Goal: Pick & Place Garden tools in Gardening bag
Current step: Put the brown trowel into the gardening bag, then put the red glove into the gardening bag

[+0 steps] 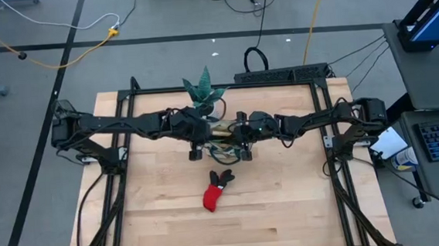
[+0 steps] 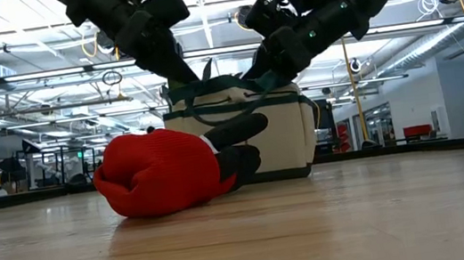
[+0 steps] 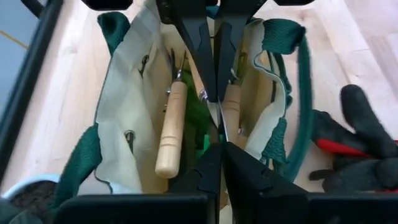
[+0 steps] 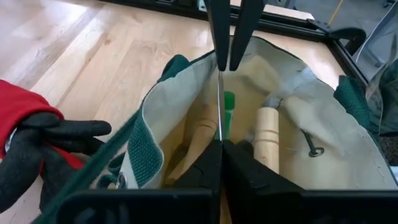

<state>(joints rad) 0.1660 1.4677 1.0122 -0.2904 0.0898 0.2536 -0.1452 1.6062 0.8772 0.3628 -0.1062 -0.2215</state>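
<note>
Tabletop (image 1: pixel 288 211): glove (image 1: pixel 215 191) beside both pincers

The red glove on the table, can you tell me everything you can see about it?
The glove is red knit fabric with black fingers and palm. It lies flat on the bare wooden table, fingers pointing toward the gardening bag. It sits just in front of the bag, outside it; whether the fingertips touch the bag is unclear. No gripper holds it.

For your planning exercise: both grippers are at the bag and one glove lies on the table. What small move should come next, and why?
Probably open the right gripper and lift it clear of the gardening bag, then move toward the glove: its fingers are shut on a thin metal shaft, wooden-handled tools are inside, and the glove remains out.
</note>
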